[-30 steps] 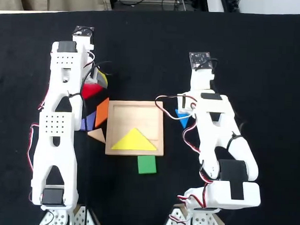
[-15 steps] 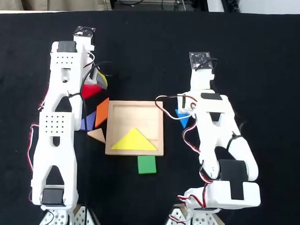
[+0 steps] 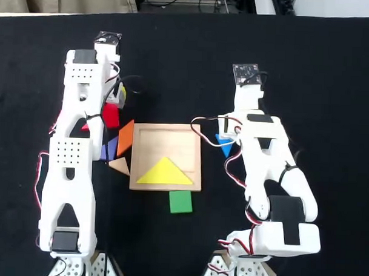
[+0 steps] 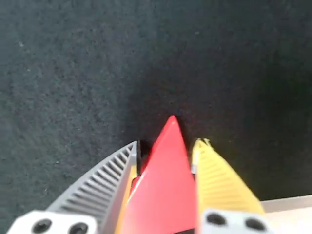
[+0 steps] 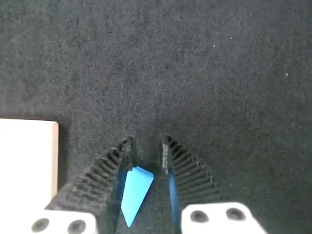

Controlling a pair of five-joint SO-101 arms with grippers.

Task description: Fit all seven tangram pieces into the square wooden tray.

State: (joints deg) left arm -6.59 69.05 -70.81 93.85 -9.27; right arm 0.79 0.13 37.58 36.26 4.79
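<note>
The square wooden tray (image 3: pixel 166 135) lies between the arms, with a yellow triangle (image 3: pixel 164 172) flat in its near half. My left gripper (image 3: pixel 116 101) is just beyond the tray's far-left corner, closing around a red triangle (image 3: pixel 110 116). In the left wrist view the red triangle (image 4: pixel 165 180) lies between the grey and yellow fingers (image 4: pixel 214 175), its tip pointing out over the black cloth. My right gripper (image 5: pixel 146 141) is by the tray's right edge, part shut near a small blue triangle (image 5: pixel 135 191); the blue triangle (image 3: pixel 224 146) also shows from above.
An orange piece (image 3: pixel 125 137), a purple piece (image 3: pixel 107 151) and a tan triangle (image 3: pixel 119 166) lie against the tray's left side, partly under the left arm. A green square (image 3: pixel 180 201) sits just in front of the tray. Black cloth covers the table.
The left gripper has shifted slightly with the red triangle, which now looks narrower and sits closer to the arm. The right arm and the other pieces have not moved.
</note>
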